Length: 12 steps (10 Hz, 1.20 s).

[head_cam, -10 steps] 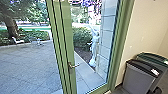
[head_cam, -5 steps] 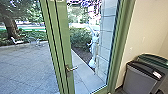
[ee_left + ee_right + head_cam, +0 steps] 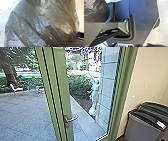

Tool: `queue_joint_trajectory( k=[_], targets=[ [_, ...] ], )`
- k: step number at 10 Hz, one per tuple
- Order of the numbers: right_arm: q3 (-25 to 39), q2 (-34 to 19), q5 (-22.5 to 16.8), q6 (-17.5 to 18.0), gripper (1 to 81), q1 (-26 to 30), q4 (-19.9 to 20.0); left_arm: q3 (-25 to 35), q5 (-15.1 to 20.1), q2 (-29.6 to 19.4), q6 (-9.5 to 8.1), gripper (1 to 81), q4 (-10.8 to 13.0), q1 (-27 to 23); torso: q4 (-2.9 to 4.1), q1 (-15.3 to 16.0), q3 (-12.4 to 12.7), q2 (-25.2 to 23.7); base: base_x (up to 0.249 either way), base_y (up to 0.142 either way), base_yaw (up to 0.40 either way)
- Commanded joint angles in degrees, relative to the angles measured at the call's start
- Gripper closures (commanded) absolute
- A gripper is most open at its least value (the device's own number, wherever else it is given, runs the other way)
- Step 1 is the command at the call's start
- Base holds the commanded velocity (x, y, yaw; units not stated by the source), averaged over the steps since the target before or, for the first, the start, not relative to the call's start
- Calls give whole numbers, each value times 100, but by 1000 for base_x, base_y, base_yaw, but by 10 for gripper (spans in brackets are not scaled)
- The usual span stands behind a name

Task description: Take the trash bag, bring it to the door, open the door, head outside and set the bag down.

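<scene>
Trash bag point(image 3: 41, 25), translucent, creased; green-framed door point(image 3: 64, 97).
Left claw, right claw: released, clenched or grasping, cannot tell.

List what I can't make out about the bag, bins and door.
- Trash bag outline, left wrist view: cut off by the edges.
- Bag contents, left wrist view: hidden by crinkled plastic.
- Grey bin label, head view: writing too small.
- Rear bin, head view: partly hidden by the grey bin.
- Door foot, head view: cut off by the bottom edge.
</scene>
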Motion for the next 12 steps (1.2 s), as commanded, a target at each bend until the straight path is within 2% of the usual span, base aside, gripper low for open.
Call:
queue_joint_trajectory(
  k=[1, 12],
  targets=[
    [23, 35, -308, -13, 10, 163, -56, 5, 304, -6, 55, 811, 33, -319, 0, 0, 0, 0, 124, 0, 0],
    [23, 35, -308, -13, 10, 163, -64, 5, 304, -23, 55, 811, 33, -319, 0, 0, 0, 0, 112, 0, 0]
  ],
)
